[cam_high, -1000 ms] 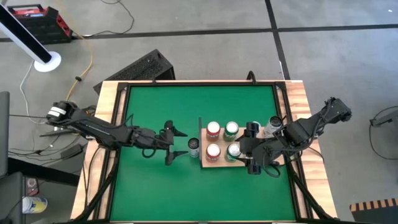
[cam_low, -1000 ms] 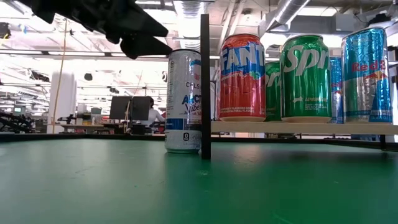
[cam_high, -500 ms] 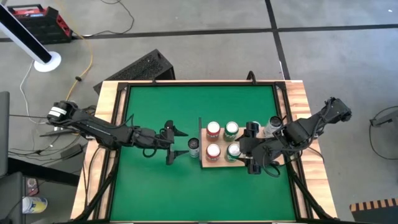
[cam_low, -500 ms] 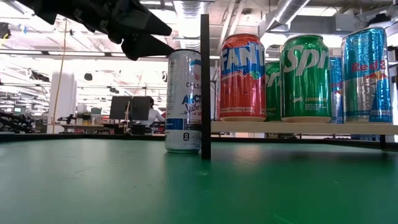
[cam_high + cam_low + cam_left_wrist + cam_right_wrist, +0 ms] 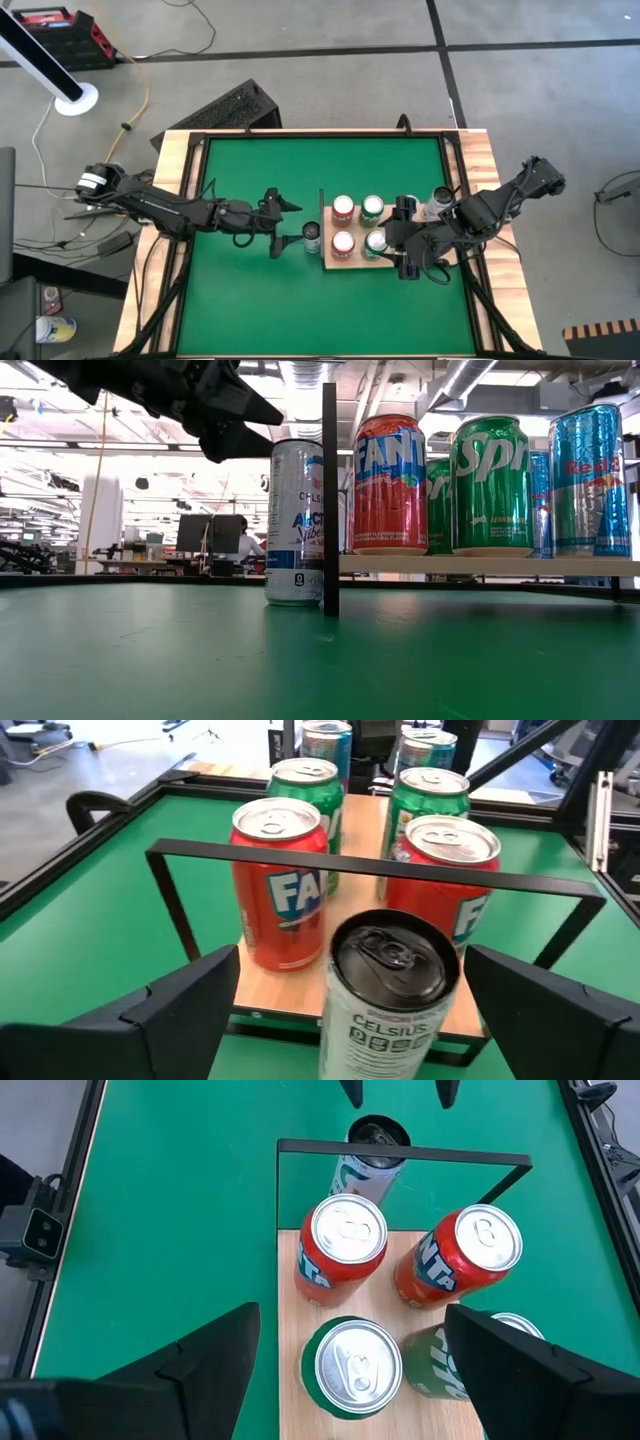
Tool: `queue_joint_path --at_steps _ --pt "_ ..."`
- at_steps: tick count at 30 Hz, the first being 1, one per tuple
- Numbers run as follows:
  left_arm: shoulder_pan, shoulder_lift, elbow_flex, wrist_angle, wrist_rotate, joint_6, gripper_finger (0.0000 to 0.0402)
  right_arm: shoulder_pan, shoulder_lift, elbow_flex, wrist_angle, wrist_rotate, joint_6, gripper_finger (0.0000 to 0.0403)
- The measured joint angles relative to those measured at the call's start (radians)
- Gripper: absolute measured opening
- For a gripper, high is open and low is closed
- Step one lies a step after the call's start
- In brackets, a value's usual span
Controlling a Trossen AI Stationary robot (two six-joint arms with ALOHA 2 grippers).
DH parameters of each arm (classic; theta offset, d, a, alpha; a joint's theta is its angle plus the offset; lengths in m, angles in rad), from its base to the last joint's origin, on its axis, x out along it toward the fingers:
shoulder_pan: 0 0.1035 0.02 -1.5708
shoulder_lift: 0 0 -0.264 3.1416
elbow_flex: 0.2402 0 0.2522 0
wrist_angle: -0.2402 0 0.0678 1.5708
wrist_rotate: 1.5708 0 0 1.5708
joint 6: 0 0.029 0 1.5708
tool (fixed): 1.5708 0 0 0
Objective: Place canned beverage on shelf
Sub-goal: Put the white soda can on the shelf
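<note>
Silver Celsius can (image 5: 312,235) stands on my green table (image 5: 250,290), touching the shelf (image 5: 334,262) frame. Left hand (image 5: 278,222) beside it, spread wide, empty; right hand (image 5: 404,236) open over shelf.

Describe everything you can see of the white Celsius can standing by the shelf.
The Celsius can is a tall, slim metal can, white and silver with blue lettering and a dark top with an unopened pull tab. It stands upright on the green table, just outside the shelf, close to its thin dark upright frame. Whether can and frame touch is unclear. The left gripper, open, is near it without touching.
</note>
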Motion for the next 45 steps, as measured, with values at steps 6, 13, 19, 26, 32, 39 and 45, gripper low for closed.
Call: queue_joint_path --at_steps 6,13,19,26,32,39,45 --pt "-0.001 0.002 0.000 -0.001 0.034 0.028 0.0380 0.000 0.000 0.000 -0.032 -0.002 0.000 0.0340" --pt "-0.002 0.096 0.000 0.069 0.086 0.042 0.0380 0.000 0.000 0.000 -0.036 -0.002 -0.003 0.0340" --pt "-0.001 0.196 0.002 0.187 0.061 0.059 0.0380 0.000 0.000 0.000 -0.034 -0.002 -0.004 0.0340" --pt "0.000 0.278 0.001 0.296 0.063 0.067 0.0380 0.000 0.000 0.000 -0.036 -0.002 -0.006 0.0340" --pt "0.000 0.294 0.001 0.322 0.069 0.070 0.0377 0.000 0.000 0.000 -0.036 -0.002 -0.006 0.0340" --pt "-0.001 0.294 0.001 0.328 0.067 0.070 0.0321 0.000 0.000 0.000 -0.035 -0.002 -0.006 0.0340" --pt "-0.001 0.278 0.000 0.309 0.074 0.069 0.0237 0.000 0.000 0.000 -0.034 -0.002 0.004 0.0340"
